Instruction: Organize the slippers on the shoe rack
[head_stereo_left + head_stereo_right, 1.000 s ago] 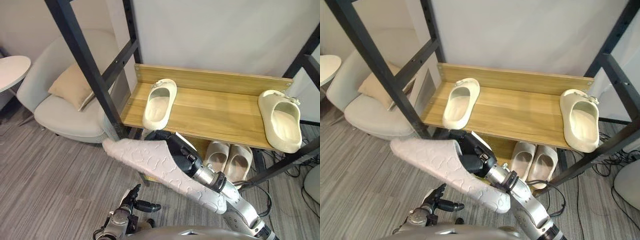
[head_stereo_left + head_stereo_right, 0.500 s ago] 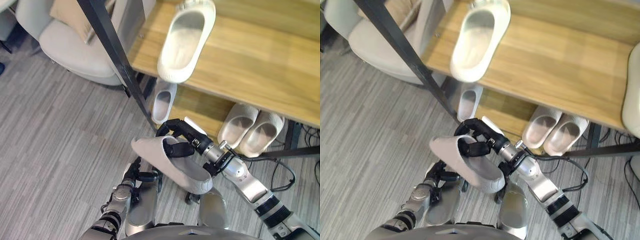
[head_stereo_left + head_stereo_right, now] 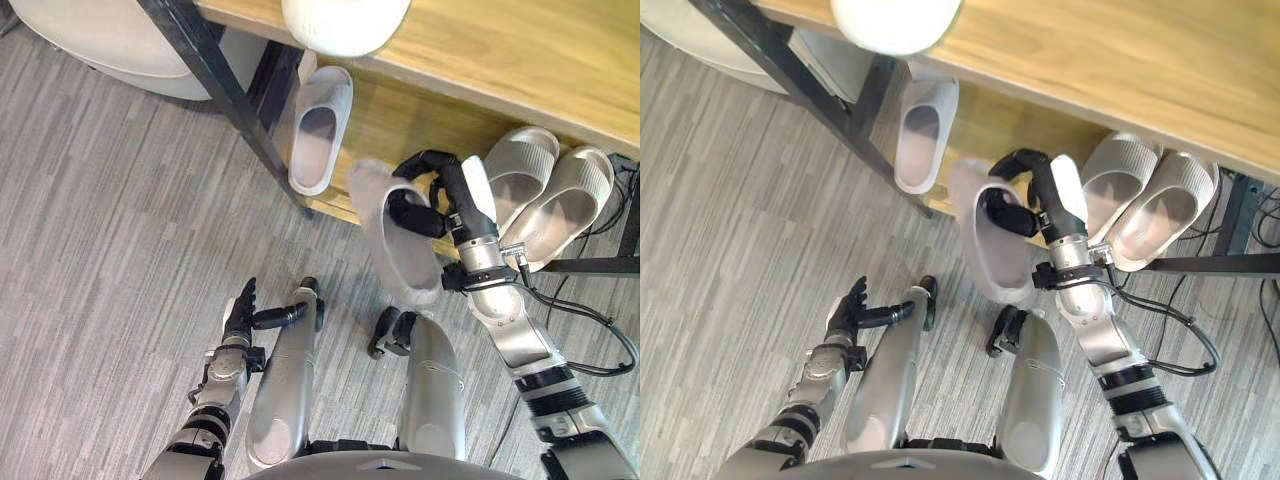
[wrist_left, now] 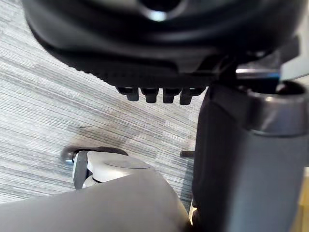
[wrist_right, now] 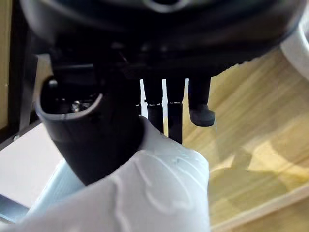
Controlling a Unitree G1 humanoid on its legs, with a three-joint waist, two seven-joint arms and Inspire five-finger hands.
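Observation:
My right hand (image 3: 432, 198) is shut on a pale grey slipper (image 3: 392, 238), thumb inside its opening, fingers on the outside. It hangs at the front edge of the rack's lower shelf (image 3: 392, 118), heel down toward the floor; the right wrist view shows its textured sole (image 5: 145, 193) below the fingers (image 5: 170, 118). A matching grey slipper (image 3: 318, 132) lies on that shelf to the left. A beige pair (image 3: 520, 182) lies to the right. A cream slipper (image 3: 345, 20) overhangs the upper shelf (image 3: 500, 60). My left hand (image 3: 240, 312) hangs open near the floor.
A black slanted frame post (image 3: 228, 100) stands left of the lower shelf. A pale armchair (image 3: 90, 30) sits at the far left. Black cables (image 3: 600, 325) lie on the grey striped floor (image 3: 100, 250) at the right, under the rack's black rail (image 3: 600, 265).
The camera has tilted further down. My right hand has carried the grey slipper down and forward to the lower shelf's edge and turned it lengthwise. The left hand stays low.

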